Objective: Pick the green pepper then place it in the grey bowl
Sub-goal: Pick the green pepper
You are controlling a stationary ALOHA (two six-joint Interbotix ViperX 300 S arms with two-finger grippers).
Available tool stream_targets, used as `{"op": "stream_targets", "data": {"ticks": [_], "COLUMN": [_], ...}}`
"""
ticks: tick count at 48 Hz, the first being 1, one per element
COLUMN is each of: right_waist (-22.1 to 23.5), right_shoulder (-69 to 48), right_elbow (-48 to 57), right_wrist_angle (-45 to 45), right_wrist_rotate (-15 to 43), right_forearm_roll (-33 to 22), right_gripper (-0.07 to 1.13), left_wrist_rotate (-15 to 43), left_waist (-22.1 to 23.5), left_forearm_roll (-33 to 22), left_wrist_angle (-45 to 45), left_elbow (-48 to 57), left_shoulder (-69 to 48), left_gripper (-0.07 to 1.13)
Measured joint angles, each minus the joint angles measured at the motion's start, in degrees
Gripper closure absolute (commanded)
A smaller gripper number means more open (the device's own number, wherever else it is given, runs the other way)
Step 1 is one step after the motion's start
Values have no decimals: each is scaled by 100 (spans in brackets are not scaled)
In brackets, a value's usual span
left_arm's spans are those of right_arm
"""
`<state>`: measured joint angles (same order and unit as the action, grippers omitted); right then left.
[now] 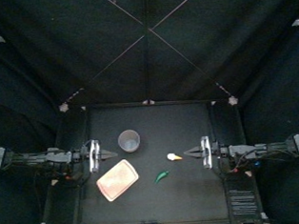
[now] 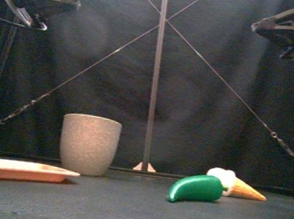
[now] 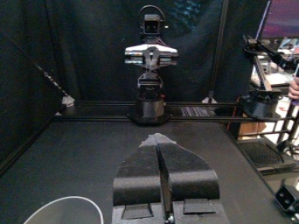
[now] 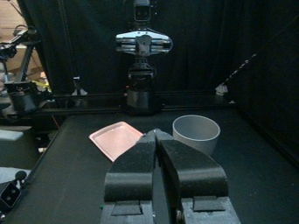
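The pepper is a toy and reads as hard moulded plastic, so it is probably light, stiff and not at all fragile. Its shiny skin suggests it could slide or roll under a careless pinch. It lies on its side, long and slightly curved. The safest hold is likely across the thick middle of the body, jaws square to its long axis and coming straight down. A grip on the tapered end would be less secure.

It is dark glossy green, rounded at one end and narrower at the other. It rests on the worktop toward the front and a little right of centre. The pink tray is just to its left and the grey cup stands further back and left. A small white-and-orange toy sits near it, behind and to the right. From the front the two overlap, while from above they look apart.

The left hand has its jaws pressed together on nothing, and the right hand does too. Each hangs high at its own side of the worktop, well apart from the pepper. The right hand looks the nearer, so the pick has not begun. Whichever arm goes must spread its jaws before descending and keep clear of the toy — the cup's open mouth then gives an easy target.
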<state>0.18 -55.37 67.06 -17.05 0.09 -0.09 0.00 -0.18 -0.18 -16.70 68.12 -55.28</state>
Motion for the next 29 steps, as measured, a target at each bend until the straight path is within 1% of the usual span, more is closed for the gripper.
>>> {"op": "stream_targets", "data": {"ticks": [6, 13, 17, 20, 22, 26, 29], "right_waist": [-9, -9, -18, -18, -18, -35, -79], "right_shoulder": [229, 905, 1441, 1811, 2039, 2417, 2707], "right_elbow": [35, -9, -158, -281, -378, -580, -756], "right_wrist_angle": [185, 694, 888, 914, 923, 923, 923], "right_wrist_rotate": [35, 141, 167, 185, 185, 185, 185], "right_forearm_roll": [0, 18, 18, 35, 70, 167, 334], "right_gripper": [95, 94, 91, 84, 78, 63, 49], "left_wrist_rotate": [9, 9, 18, 18, 18, 18, 18], "left_waist": [-35, -53, -62, -62, -70, -97, -132], "left_forearm_roll": [-35, -35, -44, -44, -35, -44, -35], "left_wrist_angle": [123, 185, 185, 193, 185, 193, 193], "left_elbow": [114, 141, 141, 141, 149, 193, 229], "left_shoulder": [9, 9, 9, 9, 9, 9, 9], "left_gripper": [95, 95, 95, 95, 95, 95, 95]}}
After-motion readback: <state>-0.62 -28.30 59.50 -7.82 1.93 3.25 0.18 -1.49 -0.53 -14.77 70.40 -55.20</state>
